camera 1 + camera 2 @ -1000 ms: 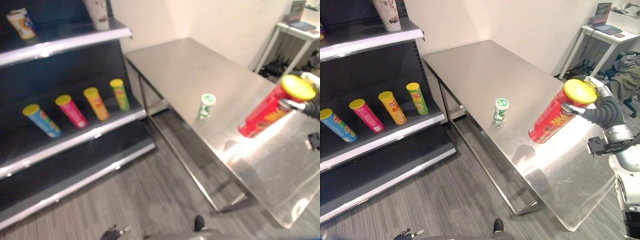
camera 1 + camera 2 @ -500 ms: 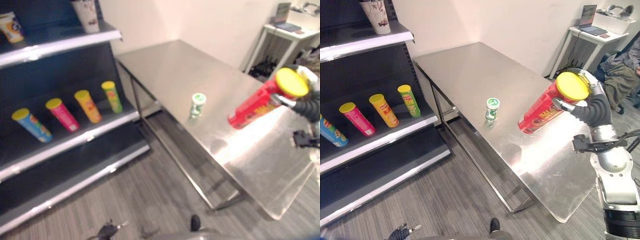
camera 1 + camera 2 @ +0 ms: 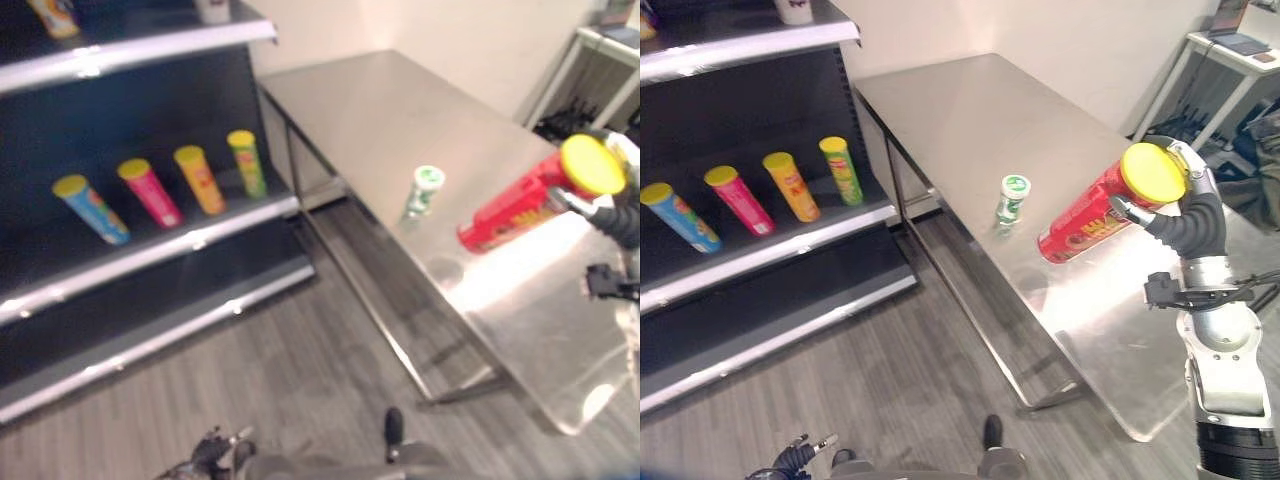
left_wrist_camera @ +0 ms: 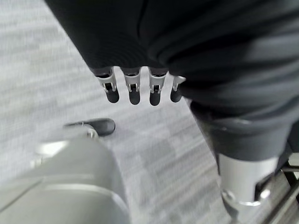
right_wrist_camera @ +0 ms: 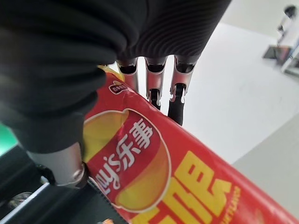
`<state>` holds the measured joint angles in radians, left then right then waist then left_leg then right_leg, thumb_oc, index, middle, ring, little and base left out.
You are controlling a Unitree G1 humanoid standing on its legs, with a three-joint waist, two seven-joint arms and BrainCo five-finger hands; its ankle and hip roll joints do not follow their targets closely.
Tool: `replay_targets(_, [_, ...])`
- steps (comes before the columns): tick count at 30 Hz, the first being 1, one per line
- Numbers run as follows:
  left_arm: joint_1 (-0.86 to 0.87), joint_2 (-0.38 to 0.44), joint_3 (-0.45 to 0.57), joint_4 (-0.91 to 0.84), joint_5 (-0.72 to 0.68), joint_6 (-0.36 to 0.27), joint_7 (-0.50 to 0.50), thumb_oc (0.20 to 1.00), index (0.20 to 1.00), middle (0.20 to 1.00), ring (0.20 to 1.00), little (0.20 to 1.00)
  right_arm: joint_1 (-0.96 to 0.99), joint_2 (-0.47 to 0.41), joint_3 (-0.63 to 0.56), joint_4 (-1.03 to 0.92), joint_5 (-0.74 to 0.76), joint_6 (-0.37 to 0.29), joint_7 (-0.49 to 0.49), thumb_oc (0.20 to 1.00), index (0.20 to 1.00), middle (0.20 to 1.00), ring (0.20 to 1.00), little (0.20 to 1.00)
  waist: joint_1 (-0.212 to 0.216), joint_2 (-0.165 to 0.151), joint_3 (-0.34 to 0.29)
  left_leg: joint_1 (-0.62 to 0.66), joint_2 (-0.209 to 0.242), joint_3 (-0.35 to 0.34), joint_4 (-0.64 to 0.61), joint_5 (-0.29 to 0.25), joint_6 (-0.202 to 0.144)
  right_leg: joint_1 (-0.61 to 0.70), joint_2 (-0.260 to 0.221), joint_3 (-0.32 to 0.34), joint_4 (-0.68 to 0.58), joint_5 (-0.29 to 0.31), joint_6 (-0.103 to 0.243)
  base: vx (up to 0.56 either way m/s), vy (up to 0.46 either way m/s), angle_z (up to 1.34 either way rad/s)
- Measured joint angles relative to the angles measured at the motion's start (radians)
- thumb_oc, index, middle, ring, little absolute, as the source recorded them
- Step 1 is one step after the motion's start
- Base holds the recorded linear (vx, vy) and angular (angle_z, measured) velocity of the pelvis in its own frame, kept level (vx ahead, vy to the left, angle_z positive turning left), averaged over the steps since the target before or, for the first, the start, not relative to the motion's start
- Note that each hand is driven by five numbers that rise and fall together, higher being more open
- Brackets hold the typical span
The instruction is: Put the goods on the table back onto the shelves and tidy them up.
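Observation:
My right hand [image 3: 1188, 218] is shut on a red chip can [image 3: 1087, 226] with a yellow lid, holding it tilted above the steel table [image 3: 970, 110] with its base pointing toward the shelves. Up close, the red can [image 5: 154, 158] lies across the palm with the fingers [image 5: 176, 100] curled over it. A small green-and-white cup [image 3: 1011, 197] stands upright on the table, just left of the can's base. My left hand [image 3: 795, 458] hangs low over the floor, its fingers [image 4: 133, 88] relaxed and holding nothing.
The dark shelf unit [image 3: 770, 255] on the left carries a row of blue [image 3: 678, 215], pink [image 3: 737, 198], orange [image 3: 790, 185] and green [image 3: 842, 170] cans, with room to their left. A white desk [image 3: 1230, 45] stands at the back right.
The camera view has shifted. The right hand keeps its hold on the red can, which now sits a little closer to the small cup. The cup has not moved.

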<state>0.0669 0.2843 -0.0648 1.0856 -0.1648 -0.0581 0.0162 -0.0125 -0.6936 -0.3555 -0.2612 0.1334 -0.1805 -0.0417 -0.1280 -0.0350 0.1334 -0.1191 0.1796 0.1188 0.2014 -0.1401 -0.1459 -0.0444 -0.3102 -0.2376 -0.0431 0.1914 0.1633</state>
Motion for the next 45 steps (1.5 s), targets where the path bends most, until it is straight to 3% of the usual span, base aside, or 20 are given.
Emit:
replay_targets(1, [-0.002,-0.002,-0.010,-0.013,0.000,-0.006,0.002,1.000,1.000,1.000,1.000,1.000,-0.005,-0.004,0.005,-0.001,-0.006,0.002,-0.008,0.200,0.200,0.200,0.200,0.200,0.010,0.021,0.004,-0.009,-0.034,-0.022,0.017,0.048,0.032,-0.034,-0.021,0.007,0.046,0.044,0.000,-0.03,0.539,0.23])
replay_targets(4, [0.011,0.025,0.011,-0.024,-0.002,-0.013,0.004,1.000,1.000,1.000,1.000,1.000,0.019,0.009,0.078,-0.013,-0.007,0.004,-0.007,0.200,0.200,0.200,0.200,0.200,0.029,0.026,-0.004,0.026,-0.087,-0.007,-0.011,0.040,0.098,-0.036,-0.047,0.001,0.126,0.067,-0.028,-0.02,0.315,0.06])
replay_targets(5, [0.010,0.046,0.020,-0.027,-0.002,-0.010,0.004,1.000,1.000,1.000,1.000,1.000,0.019,0.009,0.119,-0.033,-0.008,0.002,-0.003,0.200,0.200,0.200,0.200,0.200,0.039,0.036,-0.005,0.072,-0.086,-0.029,-0.108,0.094,0.149,-0.054,0.047,-0.001,0.230,-0.098,-0.039,0.04,0.432,0.31])
replay_targets(6, [0.009,0.061,0.027,-0.027,-0.002,-0.010,0.004,1.000,1.000,1.000,1.000,1.000,0.020,0.009,0.123,-0.048,-0.007,-0.001,0.002,0.200,0.200,0.200,0.200,0.200,0.041,0.036,-0.007,0.084,-0.081,-0.036,-0.162,0.121,0.158,-0.063,0.102,0.002,0.255,-0.152,-0.057,0.08,0.385,0.54])
replay_targets(8, [0.016,0.066,0.028,-0.017,-0.002,-0.008,0.003,1.000,1.000,1.000,1.000,1.000,-0.006,0.014,0.134,-0.069,-0.006,-0.007,0.003,0.200,0.200,0.200,0.200,0.200,0.054,-0.012,-0.017,0.093,-0.117,-0.051,-0.218,0.176,0.155,-0.062,0.212,0.053,0.248,-0.240,-0.020,0.05,0.264,0.54])
replay_targets(9, [0.011,0.061,0.023,0.013,-0.002,0.001,0.000,1.000,1.000,1.000,1.000,1.000,-0.027,0.016,0.157,-0.061,-0.005,-0.008,0.013,0.200,0.200,0.200,0.200,0.200,0.052,-0.020,-0.018,0.106,-0.125,-0.074,-0.245,0.196,0.151,-0.046,0.273,0.084,0.213,-0.264,-0.078,0.07,0.154,0.52])
replay_targets(10, [0.010,0.038,0.022,0.021,-0.002,0.007,-0.007,1.000,1.000,1.000,1.000,1.000,-0.043,0.009,0.163,-0.061,-0.005,-0.008,0.024,0.200,0.200,0.200,0.200,0.200,0.054,-0.021,-0.017,0.121,-0.142,-0.091,-0.268,0.205,0.156,-0.037,0.298,0.091,0.170,-0.260,-0.096,0.11,0.178,0.91])
replay_targets(13, [0.020,-0.001,-0.010,0.001,-0.003,0.012,-0.022,1.000,1.000,1.000,1.000,1.000,-0.081,-0.029,0.192,-0.048,-0.006,-0.002,0.044,0.200,0.200,0.200,0.200,0.200,0.069,-0.004,-0.014,0.127,-0.176,-0.157,-0.281,0.214,0.156,0.031,0.303,0.101,0.076,-0.201,-0.126,0.10,0.082,0.70])
replay_targets(19, [0.049,-0.017,-0.015,-0.051,-0.002,0.009,-0.031,1.000,1.000,1.000,1.000,1.000,-0.091,-0.039,0.203,-0.020,-0.006,0.000,0.082,0.200,0.200,0.200,0.200,0.200,0.085,0.035,0.010,0.117,-0.198,-0.220,-0.272,0.211,0.134,0.099,0.299,0.021,-0.009,-0.185,-0.122,0.08,0.030,0.41])
replay_targets(24, [0.007,-0.020,-0.003,-0.047,-0.008,0.009,-0.040,1.000,1.000,1.000,1.000,1.000,-0.096,-0.053,0.218,-0.019,-0.004,0.003,0.100,0.200,0.200,0.200,0.200,0.200,0.086,-0.005,0.082,0.001,-0.220,-0.182,-0.048,0.156,0.066,0.107,0.248,-0.006,-0.014,-0.175,-0.168,0.12,0.174,0.18])
replay_targets(26, [0.013,-0.018,0.031,-0.044,-0.012,0.009,-0.037,1.000,1.000,1.000,1.000,1.000,-0.096,-0.048,0.256,-0.025,-0.004,0.018,0.107,0.200,0.200,0.200,0.200,0.200,0.095,-0.022,0.095,-0.017,-0.138,-0.113,0.005,0.117,0.067,0.126,0.246,0.010,-0.044,-0.174,-0.181,0.18,0.233,-0.14])
replay_targets(30, [-0.010,-0.014,0.018,-0.021,-0.012,0.009,-0.021,1.000,1.000,1.000,1.000,1.000,-0.061,0.000,0.258,0.029,0.002,0.018,0.117,0.200,0.200,0.200,0.200,0.200,0.093,-0.007,0.101,-0.041,0.084,-0.159,-0.077,0.142,0.008,0.134,0.246,0.053,-0.040,-0.184,-0.147,0.23,0.476,-0.18])
replay_targets(32, [-0.001,-0.017,0.018,-0.028,-0.012,0.009,-0.019,1.000,1.000,1.000,1.000,1.000,-0.060,0.001,0.271,0.052,0.001,0.032,0.115,0.200,0.200,0.200,0.200,0.200,0.100,-0.005,0.102,-0.049,0.118,-0.170,-0.089,0.159,-0.015,0.137,0.239,0.062,-0.040,-0.182,-0.133,0.28,0.521,-0.27])
replay_targets(33, [0.006,-0.026,0.017,-0.043,-0.011,0.009,-0.020,1.000,1.000,1.000,1.000,1.000,-0.055,-0.006,0.268,0.056,0.000,0.040,0.118,0.200,0.200,0.200,0.200,0.200,0.095,0.021,0.100,-0.055,0.132,-0.171,-0.124,0.177,-0.022,0.147,0.215,0.068,-0.038,-0.181,-0.080,0.30,0.573,-0.17])
replay_targets(35, [0.010,-0.055,0.016,-0.047,-0.011,0.006,-0.020,1.000,1.000,1.000,1.000,1.000,-0.047,-0.024,0.254,0.051,-0.008,0.039,0.114,0.200,0.200,0.200,0.200,0.200,0.086,0.092,0.088,-0.047,0.094,-0.182,-0.134,0.210,-0.016,0.170,0.189,0.070,-0.019,-0.203,-0.024,0.19,0.533,-0.10])
replay_targets(36, [-0.005,-0.036,0.018,-0.046,-0.010,0.008,-0.019,1.000,1.000,1.000,1.000,1.000,-0.026,0.021,0.271,0.048,-0.019,0.052,0.105,0.200,0.200,0.200,0.200,0.200,0.089,0.043,0.085,-0.034,0.026,-0.178,-0.113,0.186,-0.006,0.154,0.109,0.091,0.043,-0.226,-0.017,0.07,0.317,0.11])
replay_targets(38, [-0.023,-0.018,0.017,-0.046,-0.008,0.002,-0.019,1.000,1.000,1.000,1.000,1.000,0.008,0.021,0.299,0.005,-0.040,0.061,0.124,0.200,0.200,0.200,0.200,0.200,0.087,0.026,0.081,-0.022,-0.061,-0.163,-0.116,0.185,0.047,0.092,0.020,0.140,0.191,-0.229,-0.036,0.02,0.086,0.31])
replay_targets(42, [-0.026,0.035,0.016,-0.052,-0.008,-0.002,-0.018,1.000,1.000,1.000,1.000,1.000,0.012,0.022,0.309,-0.035,-0.041,0.058,0.135,0.200,0.200,0.200,0.200,0.200,0.113,0.009,0.071,-0.015,-0.107,-0.163,-0.115,0.180,0.079,0.070,-0.008,0.179,0.192,-0.231,-0.041,0.08,0.336,0.20])
replay_targets(43, [-0.032,0.067,0.014,-0.029,-0.006,0.000,-0.019,1.000,1.000,1.000,1.000,1.000,-0.010,0.063,0.306,-0.030,-0.045,0.062,0.132,0.200,0.200,0.200,0.200,0.200,0.120,-0.003,0.070,-0.016,-0.136,-0.130,-0.086,0.166,0.117,0.040,-0.033,0.166,0.282,-0.152,-0.042,0.32,0.776,0.22])
replay_targets(45, [0.005,0.045,0.009,-0.032,-0.002,0.001,-0.014,1.000,1.000,1.000,1.000,1.000,-0.045,0.125,0.343,0.000,-0.043,0.067,0.133,0.200,0.200,0.200,0.200,0.200,0.118,0.021,0.069,0.066,-0.159,-0.110,-0.155,0.142,0.160,-0.039,-0.054,0.122,0.473,-0.128,-0.040,0.26,0.420,-0.24])
